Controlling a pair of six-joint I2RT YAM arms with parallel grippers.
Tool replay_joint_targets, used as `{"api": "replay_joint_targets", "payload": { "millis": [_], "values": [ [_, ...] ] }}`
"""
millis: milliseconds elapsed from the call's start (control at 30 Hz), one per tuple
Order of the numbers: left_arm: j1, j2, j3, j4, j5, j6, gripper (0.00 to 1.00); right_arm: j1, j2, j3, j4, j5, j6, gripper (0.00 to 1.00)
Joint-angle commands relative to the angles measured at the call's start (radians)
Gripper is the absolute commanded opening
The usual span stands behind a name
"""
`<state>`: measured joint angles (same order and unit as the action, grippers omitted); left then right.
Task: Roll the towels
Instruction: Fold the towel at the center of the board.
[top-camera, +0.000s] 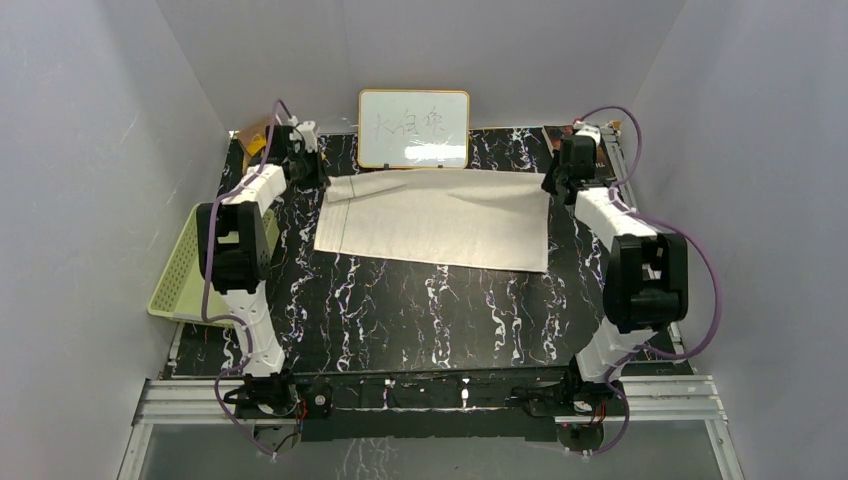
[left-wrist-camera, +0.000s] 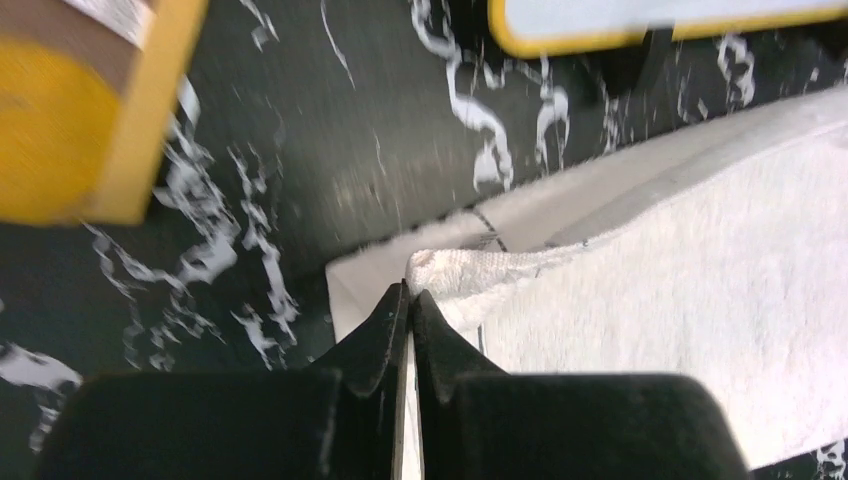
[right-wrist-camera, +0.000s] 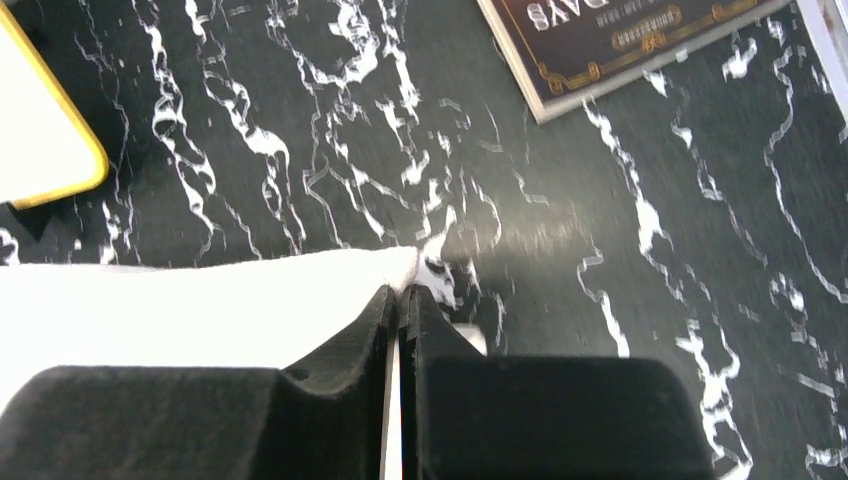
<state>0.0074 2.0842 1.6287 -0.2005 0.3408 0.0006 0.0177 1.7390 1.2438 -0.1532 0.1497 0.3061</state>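
The towel (top-camera: 435, 222) lies spread on the table (top-camera: 420, 310) just in front of the whiteboard (top-camera: 413, 128), its far edge close under the board's lower rim and turned over into a low fold. The left gripper (left-wrist-camera: 411, 292) is pinched together on the fold's corner left of the whiteboard. The right gripper (right-wrist-camera: 402, 292) is pinched on the corner to the board's right (a sliver of cloth shows between each pair of fingers). The towel's near edge lies flat, with bare marbled table beyond it, farther from the whiteboard. A basket (top-camera: 185, 265) sits well left of the board at the table's side edge, and a book (right-wrist-camera: 610, 40) lies right of the board, apart from the towel.
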Motion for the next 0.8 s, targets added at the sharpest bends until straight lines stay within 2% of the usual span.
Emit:
{"api": "replay_joint_targets", "payload": {
  "millis": [0, 300, 767],
  "values": [
    [0.009, -0.174, -0.174, 0.111, 0.066, -0.030, 0.00, -0.007, -0.180, -0.147, 0.097, 0.005, 0.061, 0.00],
    [0.021, -0.333, -0.440, 0.168, 0.030, -0.032, 0.00, -0.007, -0.373, -0.405, 0.125, 0.010, 0.107, 0.00],
    [0.053, -0.423, -0.625, 0.219, -0.008, -0.009, 0.00, -0.007, -0.470, -0.505, 0.026, -0.032, 0.163, 0.00]
  ]
}}
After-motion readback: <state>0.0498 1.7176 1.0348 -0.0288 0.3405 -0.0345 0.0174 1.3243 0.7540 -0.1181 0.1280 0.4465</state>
